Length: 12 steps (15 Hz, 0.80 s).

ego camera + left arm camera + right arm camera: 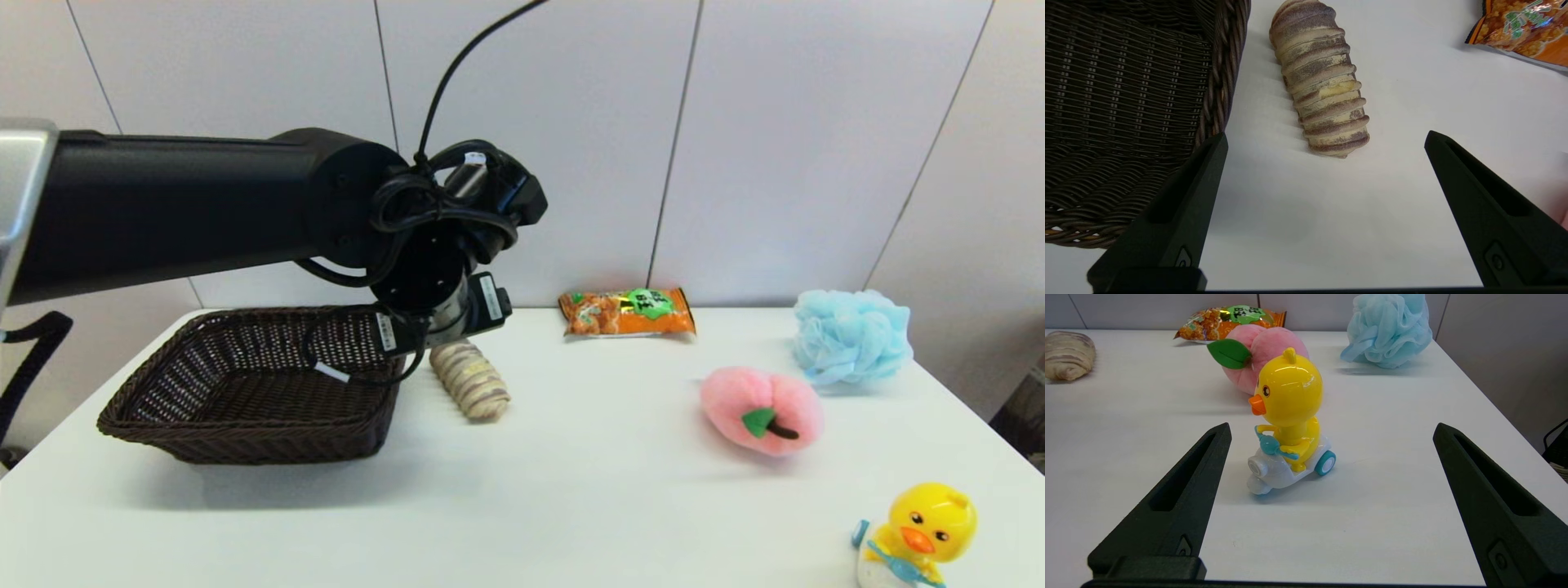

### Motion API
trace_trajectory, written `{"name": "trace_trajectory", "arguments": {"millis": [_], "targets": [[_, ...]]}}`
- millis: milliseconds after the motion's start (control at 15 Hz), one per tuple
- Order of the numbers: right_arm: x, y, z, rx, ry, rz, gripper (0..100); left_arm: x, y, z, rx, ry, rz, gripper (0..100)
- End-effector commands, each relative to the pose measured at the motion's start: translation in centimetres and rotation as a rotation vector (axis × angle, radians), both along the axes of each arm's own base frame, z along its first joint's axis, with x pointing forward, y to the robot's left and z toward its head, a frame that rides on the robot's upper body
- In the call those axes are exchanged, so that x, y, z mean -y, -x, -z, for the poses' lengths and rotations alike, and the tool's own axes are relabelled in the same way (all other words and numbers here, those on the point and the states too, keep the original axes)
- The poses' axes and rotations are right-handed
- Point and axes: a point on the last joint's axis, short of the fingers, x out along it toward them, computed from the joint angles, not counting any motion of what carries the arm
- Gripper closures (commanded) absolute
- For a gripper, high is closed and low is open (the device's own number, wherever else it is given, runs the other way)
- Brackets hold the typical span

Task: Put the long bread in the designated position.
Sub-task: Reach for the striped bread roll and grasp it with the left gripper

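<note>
The long bread [469,380] is a beige ridged loaf with brown-grey stripes. It lies on the white table just right of the dark wicker basket [245,445], close to its right rim but apart from it. My left arm reaches in from the left, its wrist [441,314] hanging above the loaf's far end. In the left wrist view my left gripper [1326,134] is open above the table, the bread [1318,77] lying just beyond the fingertips and the basket rim [1224,61] beside one finger. My right gripper [1331,424] stands open and empty at the table's near right.
An orange snack packet [627,312] lies at the back by the wall. A pink plush peach [761,408] and a blue bath pouf [851,335] sit to the right. A yellow duck on a scooter [914,535] stands at the near right corner, before the right gripper.
</note>
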Motion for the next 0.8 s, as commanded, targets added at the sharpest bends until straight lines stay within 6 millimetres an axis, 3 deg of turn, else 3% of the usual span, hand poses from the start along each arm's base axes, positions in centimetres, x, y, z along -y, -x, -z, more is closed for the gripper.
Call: {"name": "trace_trajectory", "arguments": {"millis": [67, 200, 400, 533, 800], "targets": [[0.0, 0.0, 0.0, 0.000, 0.000, -0.001, 0, 1.5, -1.3, 1.3, -0.060, 0.057, 0.034, 0], [0.0, 0.0, 0.0, 0.000, 0.000, -0.001, 0, 2.2, -2.2, 2.0, -0.071, 0.080, 0.024, 0], [0.0, 0.0, 0.0, 0.000, 0.000, -0.001, 0, 3.0, -3.2, 4.6, -0.119, 0.039, 0.017, 0], [0.0, 0.0, 0.0, 0.000, 0.000, -0.001, 0, 3.1, -4.2, 6.5, -0.149, 0.009, -0.003, 0], [0.0, 0.0, 0.0, 0.000, 0.000, -0.001, 0, 2.6, -5.5, 8.4, -0.172, -0.008, -0.050, 0]]}}
